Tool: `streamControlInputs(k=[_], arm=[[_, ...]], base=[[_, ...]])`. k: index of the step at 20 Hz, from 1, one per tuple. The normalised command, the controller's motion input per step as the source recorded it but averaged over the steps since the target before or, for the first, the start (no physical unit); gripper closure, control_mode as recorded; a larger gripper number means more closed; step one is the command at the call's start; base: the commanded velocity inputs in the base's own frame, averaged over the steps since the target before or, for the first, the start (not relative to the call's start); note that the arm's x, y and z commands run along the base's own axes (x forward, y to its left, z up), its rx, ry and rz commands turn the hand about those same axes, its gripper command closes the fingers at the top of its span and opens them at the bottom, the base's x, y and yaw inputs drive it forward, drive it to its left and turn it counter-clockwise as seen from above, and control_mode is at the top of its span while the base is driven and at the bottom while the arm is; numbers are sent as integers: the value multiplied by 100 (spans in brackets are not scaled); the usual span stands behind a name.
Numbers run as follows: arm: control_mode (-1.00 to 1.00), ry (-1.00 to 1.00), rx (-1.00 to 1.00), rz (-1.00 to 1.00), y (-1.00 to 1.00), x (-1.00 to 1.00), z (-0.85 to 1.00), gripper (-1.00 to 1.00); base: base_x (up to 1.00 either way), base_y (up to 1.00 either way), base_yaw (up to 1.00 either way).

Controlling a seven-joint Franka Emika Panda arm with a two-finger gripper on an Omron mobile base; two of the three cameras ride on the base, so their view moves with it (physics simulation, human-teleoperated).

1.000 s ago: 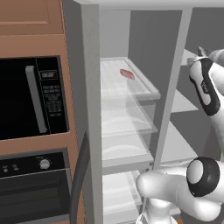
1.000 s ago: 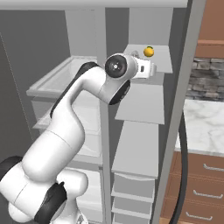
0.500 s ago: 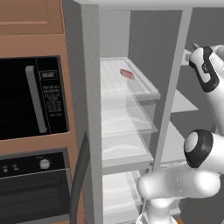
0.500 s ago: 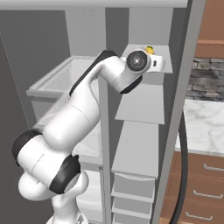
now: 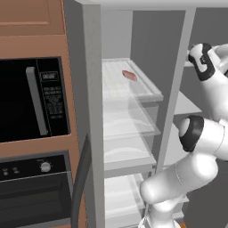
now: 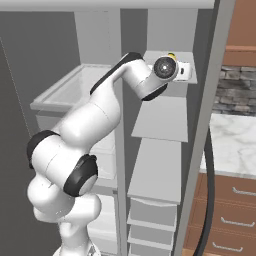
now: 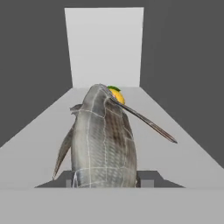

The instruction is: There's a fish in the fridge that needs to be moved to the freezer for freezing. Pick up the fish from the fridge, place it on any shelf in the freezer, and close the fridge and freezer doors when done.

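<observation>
Between the fingertips: the two-finger gripper is clamping the thick, plump grey-olive fish by its near end.
Fish axis: its long body is pointing straight away from the hand toward the back wall, a separate small yellow fruit showing just beyond the far tip and thin fins sticking out to both sides.
Freezer: the narrow grey freezer is standing open; the fish is hovering over its upper solid grey shelf.
Fridge: the wider fridge is holding a small red rectangular piece on its top translucent glass shelf.
Beside: a black built-in microwave is sitting in the wood cabinet left of the unit.
</observation>
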Motion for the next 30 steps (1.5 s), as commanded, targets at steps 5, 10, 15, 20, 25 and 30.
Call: streamControlInputs(k=[5, 10, 15, 20, 25, 30], arm=[[-100, 0, 1, 0, -12, 45, -11, 100], [-100, 13, 6, 0, -20, 61, 0, 100], [-100, 13, 5, 0, -26, 58, 0, 100], [-100, 4, 1, 0, -6, 35, -2, -100], [-100, -5, 0, 0, 0, 28, 0, -100], [-100, -3, 1, -1, 0, -4, 2, -100]], base=[[0, 0, 0], [0, 0, 0], [0, 0, 0], [0, 0, 0], [0, 0, 0], [0, 0, 0]])
